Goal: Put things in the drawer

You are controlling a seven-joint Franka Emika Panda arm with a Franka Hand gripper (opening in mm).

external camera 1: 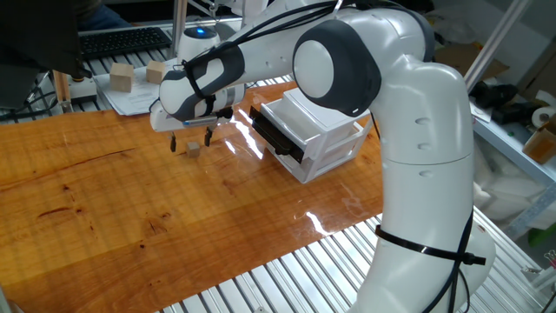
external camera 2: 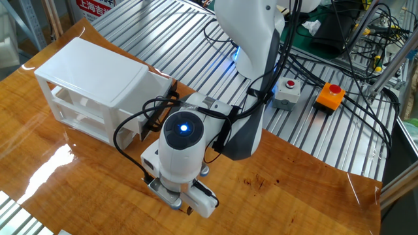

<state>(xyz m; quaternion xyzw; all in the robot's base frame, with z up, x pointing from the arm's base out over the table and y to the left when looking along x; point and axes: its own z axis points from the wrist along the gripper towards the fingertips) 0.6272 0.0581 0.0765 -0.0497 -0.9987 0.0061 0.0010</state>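
The gripper is hanging with fingers spread apart, empty, directly above the tiny cube, which is resting on the table between the fingertips. Risk: an off-centre descent could be nudging the cube aside rather than capturing it.

Bare table lies left of the cube; the cabinet blocks its right.

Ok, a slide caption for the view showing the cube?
Open end effector poised above the tiny wooden cube on the table, beside the drawer.
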